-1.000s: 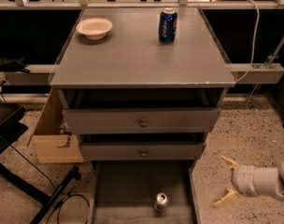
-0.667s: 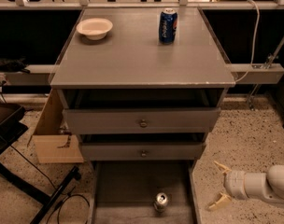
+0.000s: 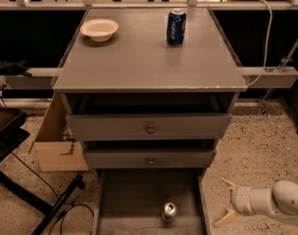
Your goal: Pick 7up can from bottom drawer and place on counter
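Note:
The 7up can stands upright in the open bottom drawer, near its front edge, shiny top showing. My gripper is at the lower right, over the floor just outside the drawer's right wall, to the right of the can and apart from it. Its two pale fingers are spread open and hold nothing. The counter is the broad grey cabinet top above.
A blue Pepsi can and a white bowl stand on the counter's far part. Two upper drawers with round knobs are shut. A cardboard box and a black stand with cables are at the left.
My gripper has moved left and down toward the bottom drawer's right side. The can and drawers have not moved.

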Controlling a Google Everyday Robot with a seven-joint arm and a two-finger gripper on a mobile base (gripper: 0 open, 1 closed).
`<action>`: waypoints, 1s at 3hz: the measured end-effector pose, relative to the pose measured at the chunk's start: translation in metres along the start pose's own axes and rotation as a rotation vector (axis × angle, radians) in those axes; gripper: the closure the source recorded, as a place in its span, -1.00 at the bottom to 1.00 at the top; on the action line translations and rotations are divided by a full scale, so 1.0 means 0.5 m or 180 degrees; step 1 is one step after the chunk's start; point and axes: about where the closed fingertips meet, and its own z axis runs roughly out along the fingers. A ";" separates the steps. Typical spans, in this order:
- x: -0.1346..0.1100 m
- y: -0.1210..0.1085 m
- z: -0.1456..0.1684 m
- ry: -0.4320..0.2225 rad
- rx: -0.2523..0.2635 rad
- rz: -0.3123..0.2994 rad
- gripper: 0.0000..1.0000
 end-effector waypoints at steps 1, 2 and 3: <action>0.020 -0.003 0.036 -0.0064 -0.0104 -0.0056 -1.00; 0.053 -0.006 0.125 -0.0211 -0.0295 -0.0149 -1.00; 0.092 -0.015 0.225 -0.0405 -0.0477 -0.0206 -1.00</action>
